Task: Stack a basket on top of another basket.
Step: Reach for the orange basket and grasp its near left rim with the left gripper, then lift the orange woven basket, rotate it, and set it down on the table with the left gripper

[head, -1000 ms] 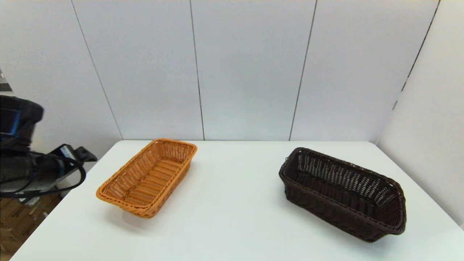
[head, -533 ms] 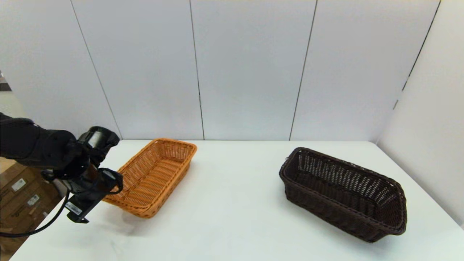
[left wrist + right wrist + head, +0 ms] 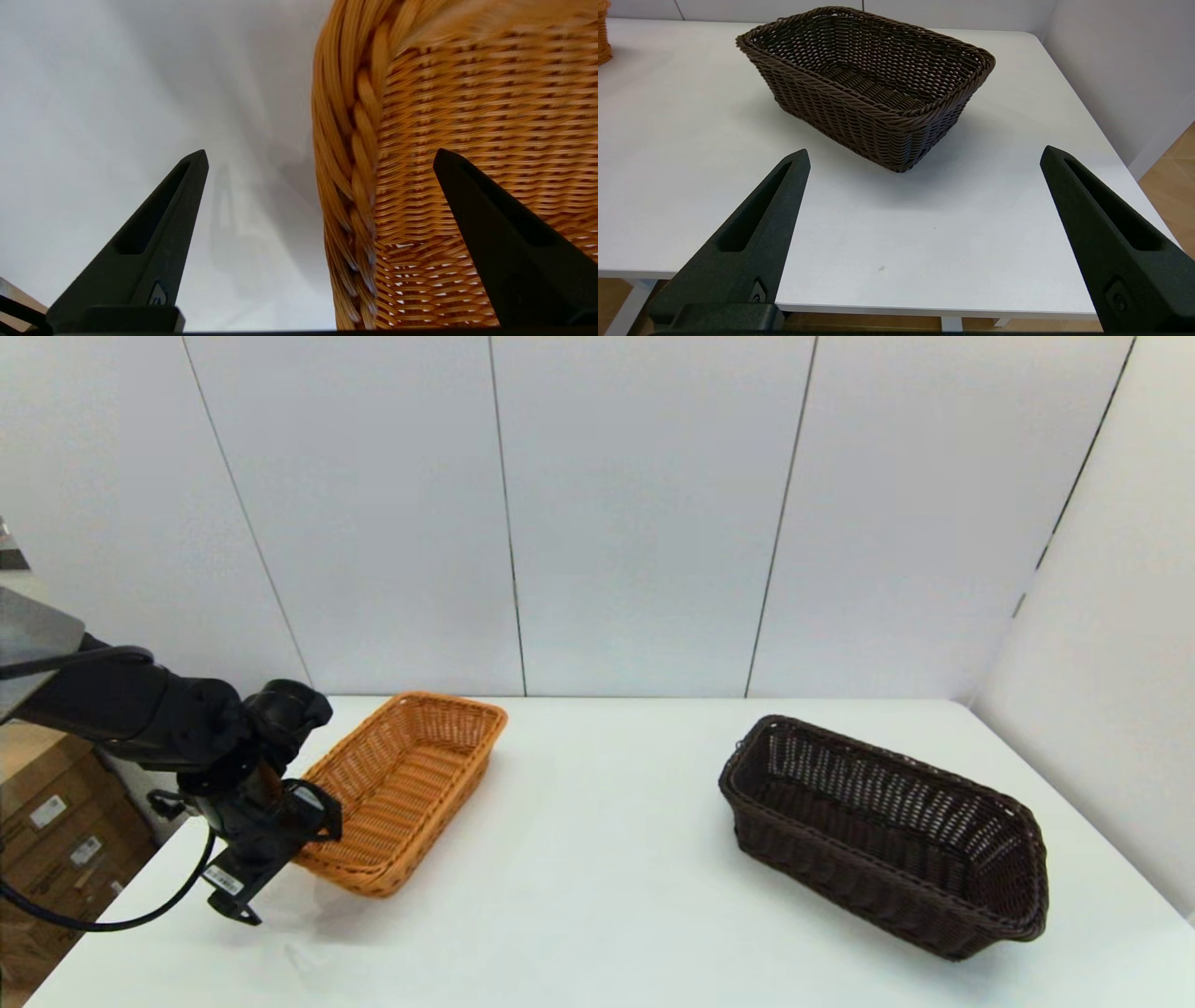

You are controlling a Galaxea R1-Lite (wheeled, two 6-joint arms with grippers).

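My left gripper has its jaws spread wide, straddling the braided rim of the orange basket: one finger hangs outside over the table, the other over the woven inside. Nothing is clamped. My right gripper is also wide and empty, held back off the table's near edge and facing the dark brown basket.

What worries me is the bite. The rim is thick and rounded, and if I close too shallow on it the braid could roll out from between my fingers. A rim grip at one short end of a long basket also means the far end will likely droop, or the basket may swing and drag on the table as it rises. Coming down further before closing could press the near end and skid the light basket toward the table's left edge, which is close by.

The orange basket lies near the table's far left corner, angled, with its near short end under my left gripper. It is tan wicker, tightly woven, rectangular and shallow. The dark brown basket sits well apart, toward the table's right edge, also angled, upright, deeper-looking, with open-weave sides. Both are empty, neither is stacked yet.
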